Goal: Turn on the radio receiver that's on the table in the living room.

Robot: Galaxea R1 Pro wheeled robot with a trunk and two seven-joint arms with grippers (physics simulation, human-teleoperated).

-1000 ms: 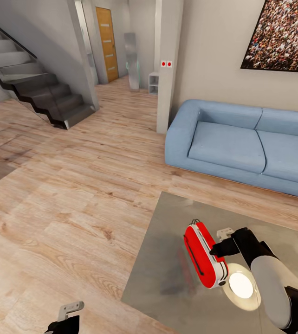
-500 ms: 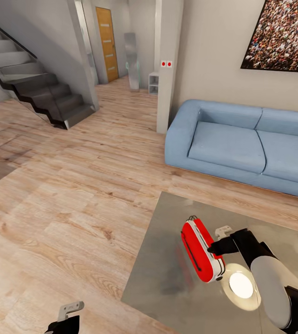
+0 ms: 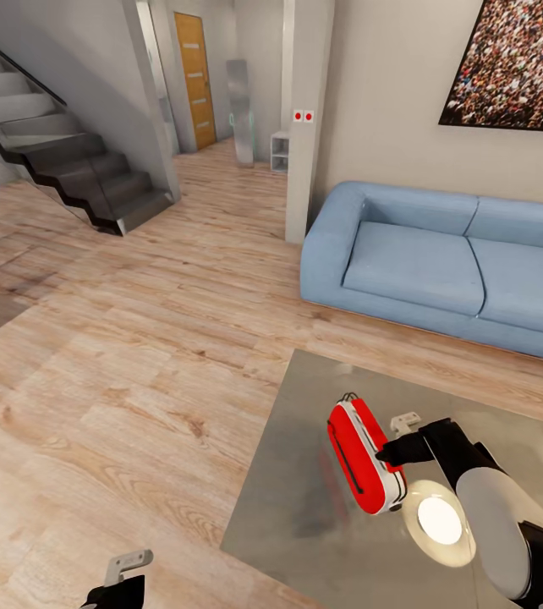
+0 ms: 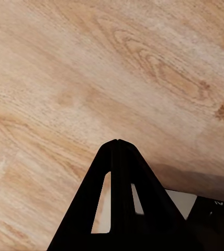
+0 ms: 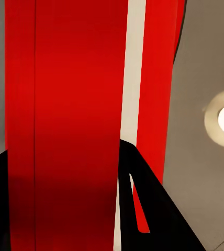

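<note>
The living room's plank floor [image 3: 136, 355] took up most of the head view, with the light-blue sofa [image 3: 441, 262] against the beige wall, dark stairs [image 3: 60, 161] at the far left and a crowd picture [image 3: 517, 59] above the sofa. None of these stood between the robot and its work. The glossy grey worktop [image 3: 305, 507] lay nearest, a bright lamp reflection on it.

Just above that worktop the radio receiver [image 3: 364, 457] had moved and turned slightly away from the robot over the last second, carried by the right gripper [image 3: 387, 455], whose black fingers held the radio between them. That suggested the gripper was holding and moving the radio rather than working a switch; whether it was on could not be told.

In the right wrist view the red body [image 5: 65, 125] sat between the right fingers [image 5: 154, 219], apparently grasped. The left gripper [image 4: 117, 144] hung over bare floor, fingers clenched together.
</note>
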